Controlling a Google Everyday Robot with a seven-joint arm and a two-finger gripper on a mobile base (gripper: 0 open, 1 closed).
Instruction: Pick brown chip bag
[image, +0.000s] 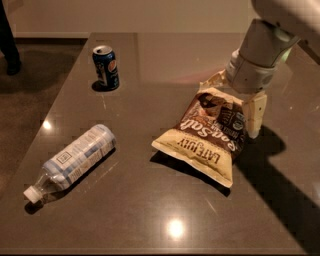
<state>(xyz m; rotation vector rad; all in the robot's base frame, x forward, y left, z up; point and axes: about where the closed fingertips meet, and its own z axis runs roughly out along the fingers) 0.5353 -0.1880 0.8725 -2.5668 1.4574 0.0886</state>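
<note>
The brown chip bag lies flat on the dark table, right of centre, with tan-yellow ends and white "Sea Salt" lettering. My gripper hangs from the arm at the upper right and is open. One cream finger stands at the bag's right edge, above the table. The other finger sits behind the bag's far end. The bag's top end lies between the two fingers.
A clear plastic bottle with a white label lies on its side at the front left. A blue soda can stands upright at the back left. The table's left edge runs diagonally beside the floor.
</note>
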